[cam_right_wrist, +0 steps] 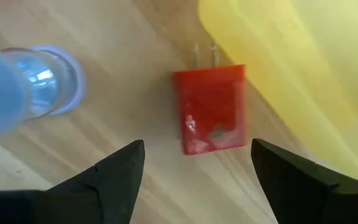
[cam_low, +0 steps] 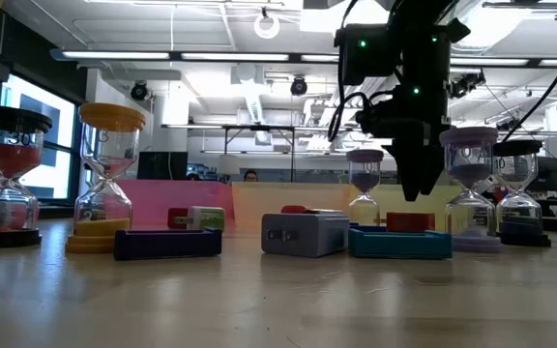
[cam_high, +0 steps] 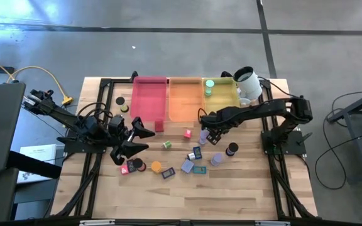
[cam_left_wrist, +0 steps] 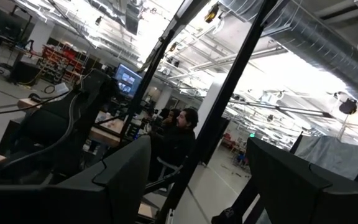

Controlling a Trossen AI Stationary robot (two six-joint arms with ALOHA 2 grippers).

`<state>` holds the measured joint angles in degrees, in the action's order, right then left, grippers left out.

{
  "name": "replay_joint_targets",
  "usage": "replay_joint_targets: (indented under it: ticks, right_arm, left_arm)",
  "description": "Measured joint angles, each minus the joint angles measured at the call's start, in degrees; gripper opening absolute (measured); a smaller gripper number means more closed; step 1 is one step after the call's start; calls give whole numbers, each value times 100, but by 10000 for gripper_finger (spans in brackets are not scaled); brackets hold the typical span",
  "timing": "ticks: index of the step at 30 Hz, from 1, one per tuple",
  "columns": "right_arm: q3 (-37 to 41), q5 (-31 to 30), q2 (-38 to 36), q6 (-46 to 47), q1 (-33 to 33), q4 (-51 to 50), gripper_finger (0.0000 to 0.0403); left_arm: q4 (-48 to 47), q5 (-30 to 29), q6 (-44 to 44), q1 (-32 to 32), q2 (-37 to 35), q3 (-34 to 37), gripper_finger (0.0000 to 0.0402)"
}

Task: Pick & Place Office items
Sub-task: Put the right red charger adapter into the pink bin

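The right hand (cam_right_wrist: 194, 171) hangs released above the worktop (cam_high: 231, 194), fingers spread to either side of a red block with two metal prongs (cam_right_wrist: 212, 109), which lies flat beside the yellow tray (cam_right_wrist: 303, 56), untouched. The left hand (cam_high: 137, 138) waits released, well apart from the scattered pieces.

- The left gripper (cam_left_wrist: 194, 186) points out into the room rather than at the table, its 2 dark fingers (cam_left_wrist: 114, 177) standing apart at the near edge.
- Between them a seated person in dark clothes (cam_left_wrist: 178, 140) faces a lit monitor (cam_left_wrist: 128, 79).
- A dark slanted post (cam_left_wrist: 213, 93) crosses the middle.
- Overhead run bright ceiling lights and a silver duct (cam_left_wrist: 316, 37).
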<state>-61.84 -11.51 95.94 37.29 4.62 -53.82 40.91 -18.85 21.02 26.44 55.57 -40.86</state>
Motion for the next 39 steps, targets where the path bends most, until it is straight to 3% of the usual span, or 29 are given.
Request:
replay_joint_targets:
  ticks: [39]
  right_arm:
    - [-9, 277, 339, -369, 333, 179, 285]
  left_arm:
    - [0, -2, -2, 225, 2, 0, 260]
